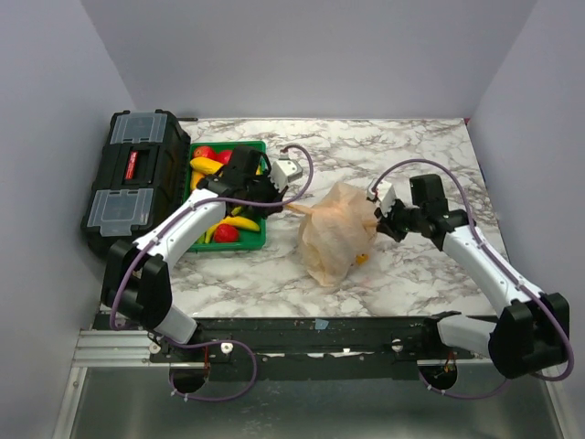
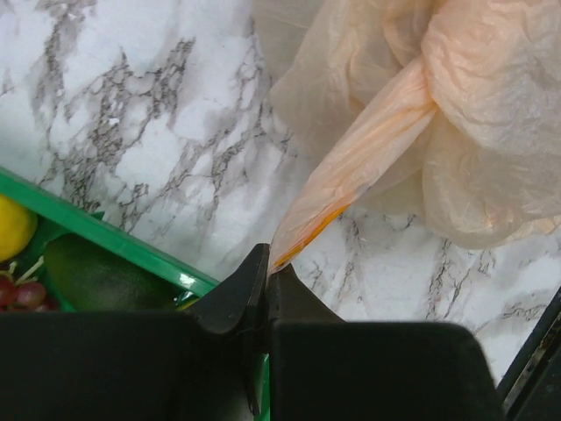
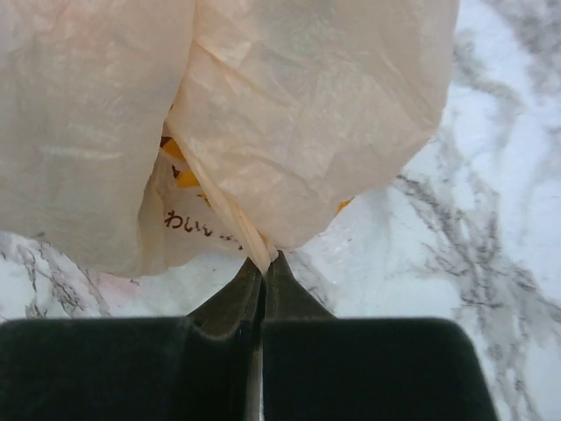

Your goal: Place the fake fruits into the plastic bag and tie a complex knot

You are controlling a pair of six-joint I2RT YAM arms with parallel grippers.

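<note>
The pale peach plastic bag (image 1: 338, 233) stands bunched up in the middle of the marble table. My left gripper (image 1: 281, 203) is shut on a stretched handle strip of the bag (image 2: 351, 167) at its left side; its jaws (image 2: 268, 263) pinch the strip's end. My right gripper (image 1: 382, 219) is shut on another thin strip of the bag (image 3: 223, 206) at its right side. Fake fruits (image 1: 215, 197), red, yellow and green, lie in the green tray (image 1: 251, 242); a yellow one (image 2: 13, 228), a dark green one (image 2: 92, 276) and grapes (image 2: 22, 292) show in the left wrist view. No tied knot is visible.
A black toolbox (image 1: 137, 178) stands at the far left beside the tray. Grey walls enclose the table on three sides. Something yellow (image 1: 362, 259) peeks out at the bag's lower right. The tray's green rim (image 2: 114, 241) lies just under my left gripper.
</note>
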